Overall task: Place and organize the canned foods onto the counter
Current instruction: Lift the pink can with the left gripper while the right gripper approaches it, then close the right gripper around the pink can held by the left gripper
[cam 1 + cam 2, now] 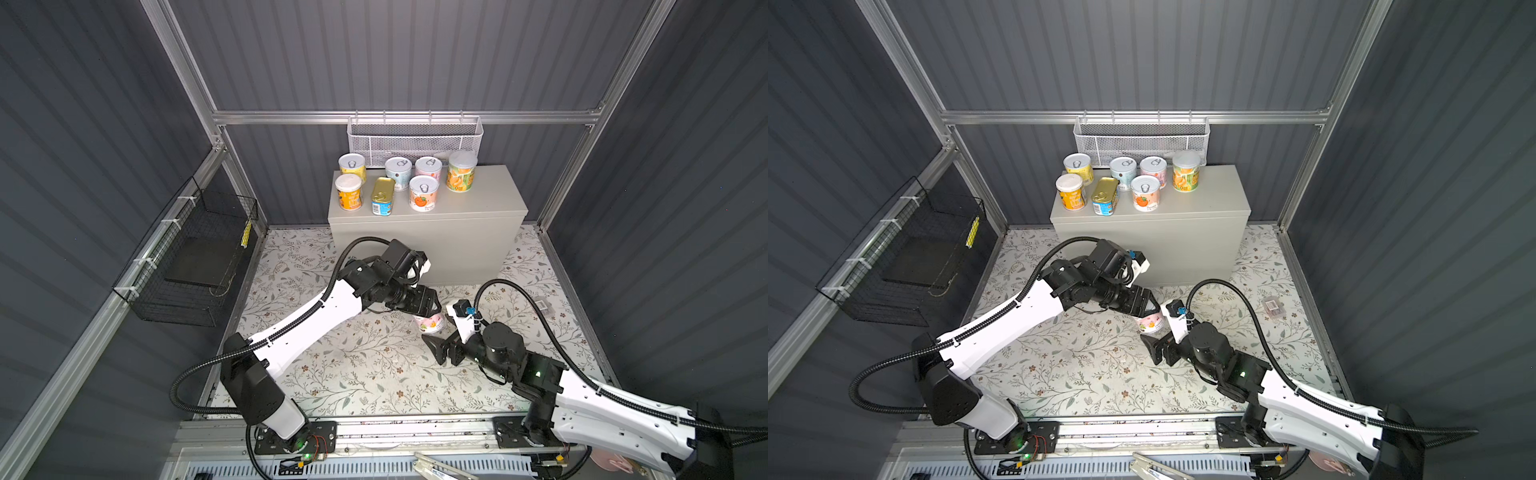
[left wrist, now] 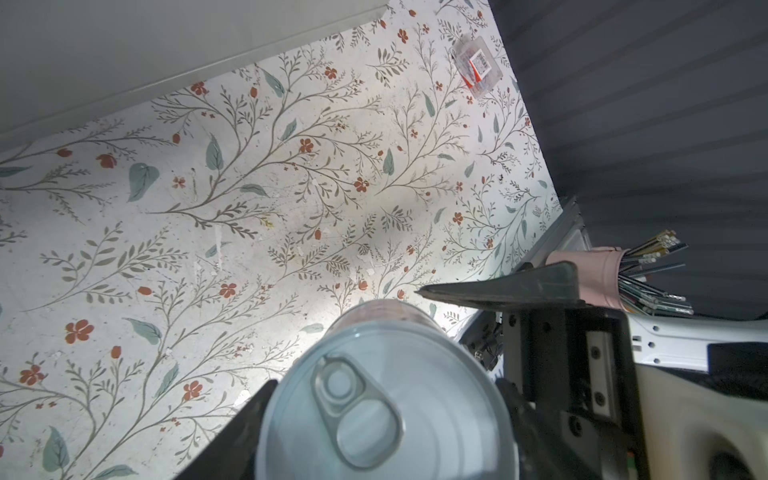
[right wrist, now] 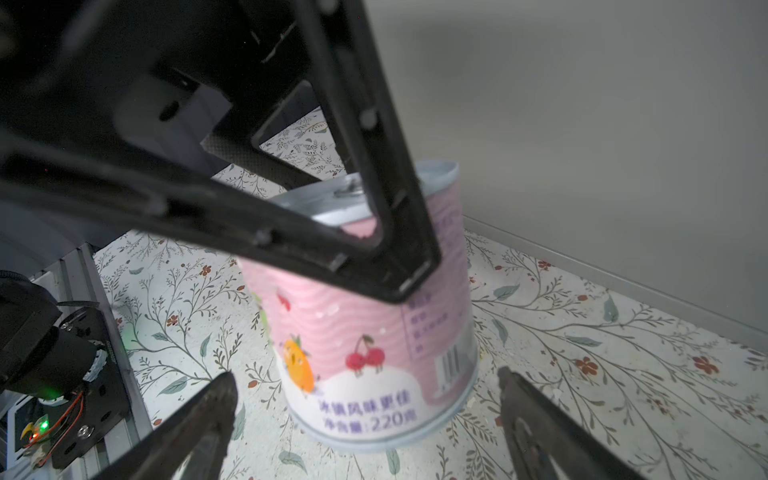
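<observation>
A black wire basket (image 1: pixel 187 266) hangs on the left wall. Right of it stands the light-grey metal cabinet counter (image 1: pixel 490 199), with a white mesh basket (image 1: pixel 415 141) hooked on the rail behind it.

Seven tins stand upright on the counter's top, towards its left end. From the left they are:
- a yellow can with a pull-tab lid (image 1: pixel 352 167) at the back
- an orange-yellow can with a white lid (image 1: pixel 349 193) in front of it
- a rectangular gold-topped tin (image 1: pixel 382 196)
- a pale blue can (image 1: pixel 398 173)
- a pink pull-tab can (image 1: pixel 428 168)
- a white can showing an orange fruit (image 1: pixel 423 194)
- a taller green-and-orange can with a clear cap (image 1: pixel 461 171)

Their print is too small to read in both top views.

The eighth tin, a pink-labelled round can (image 3: pixel 365 332), is held in the air above the floral mat (image 1: pixel 353 374) in front of the counter. The left gripper (image 1: pixel 429 311) is clamped on its sides just under the silver pull-tab lid. Its base is clear of the mat. Its label shows cartoon cherries, an orange fruit, a barcode and Chinese print that includes "220".

The right gripper (image 1: pixel 432 349) hangs just beside the can, jaws spread wide and holding nothing.

Farther right, a small clear packet with a QR-code label (image 1: pixel 542 306) lies on the mat. The left wrist view shows a pink cup of pencils (image 2: pixel 598 274) beyond the mat's edge.
</observation>
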You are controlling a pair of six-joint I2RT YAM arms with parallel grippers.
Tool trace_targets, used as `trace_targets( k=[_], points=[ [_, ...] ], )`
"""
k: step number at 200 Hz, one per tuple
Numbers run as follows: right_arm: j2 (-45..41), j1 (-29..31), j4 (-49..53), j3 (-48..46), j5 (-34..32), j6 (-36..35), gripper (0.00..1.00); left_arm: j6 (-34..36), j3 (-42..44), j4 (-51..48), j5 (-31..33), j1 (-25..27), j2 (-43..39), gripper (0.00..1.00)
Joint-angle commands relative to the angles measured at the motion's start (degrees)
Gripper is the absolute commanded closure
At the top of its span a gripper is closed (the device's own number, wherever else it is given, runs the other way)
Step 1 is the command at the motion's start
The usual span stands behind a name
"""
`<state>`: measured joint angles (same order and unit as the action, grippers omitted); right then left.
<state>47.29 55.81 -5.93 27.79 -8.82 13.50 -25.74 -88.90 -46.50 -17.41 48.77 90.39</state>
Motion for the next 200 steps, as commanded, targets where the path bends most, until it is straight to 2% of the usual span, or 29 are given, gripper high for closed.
trace_targets(
  k=[1,200],
  points=[
    [0.8,0.2,-3.2,2.1,0.2,-0.8,0.03,-0.5,-0.8,2.1,-4.0,0.2,-2.3,0.43],
    [5.2,0.3,-10.7,1.7,-3.7,-1.5,0.09,-4.7,5.2,9.0,-8.3,0.2,-2.9,0.43]
  ],
)
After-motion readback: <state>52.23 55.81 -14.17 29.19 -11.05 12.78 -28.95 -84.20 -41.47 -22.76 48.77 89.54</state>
